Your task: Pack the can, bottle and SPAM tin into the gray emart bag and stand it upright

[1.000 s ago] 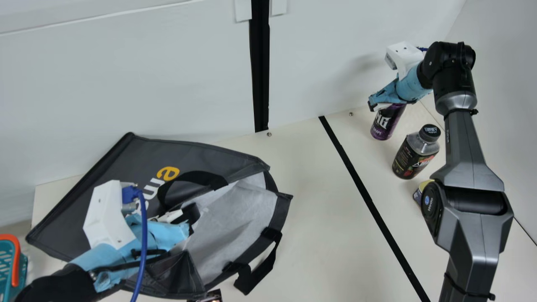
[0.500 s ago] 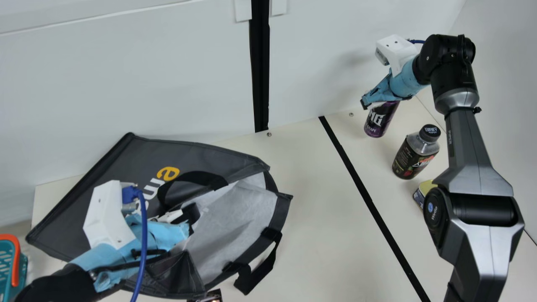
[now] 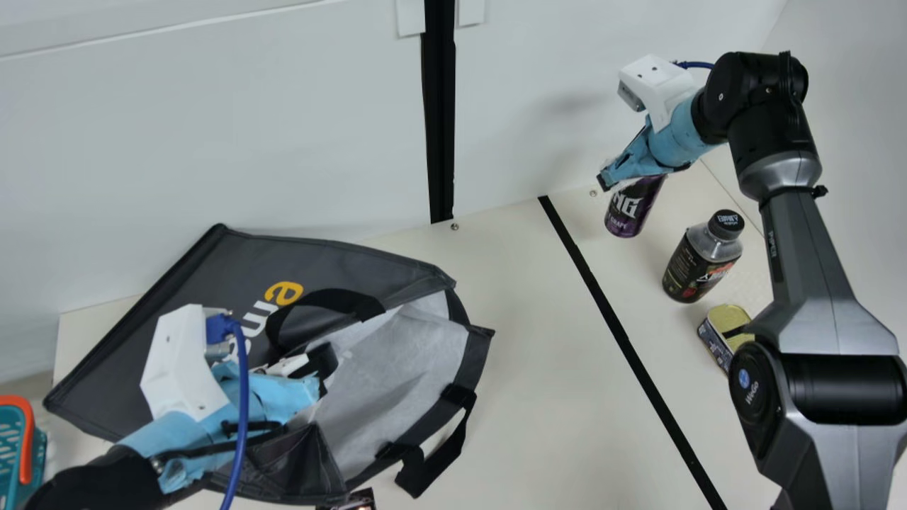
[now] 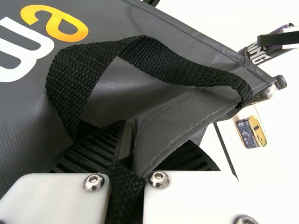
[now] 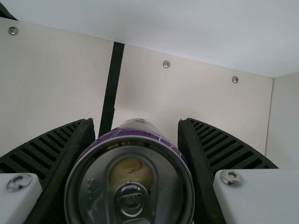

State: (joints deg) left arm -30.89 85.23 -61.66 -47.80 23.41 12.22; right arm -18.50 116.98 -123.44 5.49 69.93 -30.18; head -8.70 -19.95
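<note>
Step in hand, my read: can first, bottle and tin to follow. My right gripper point(image 5: 136, 121) has its jaws closed on the purple metal can point(image 3: 627, 214), opened only to the can's width, one ribbed finger each side near the top rim. Can's at the far right of the cream bench point(image 3: 538, 397); can't tell if its base is clear. My left gripper point(image 4: 147, 135) has its jaws pinched tight on a gray fabric fold and black webbing at the mouth of the gray emart bag point(image 3: 205, 290), which lies on its side.

Next: lift, carry across to the mouth, feed in, release deep. Keep left clamped so the mouth doesn't sag.

Black-capped clear plastic bottle point(image 3: 691, 270) stands near the can; yellow-topped navy SPAM tin point(image 3: 714, 345) sits just in front of the bottle.
</note>
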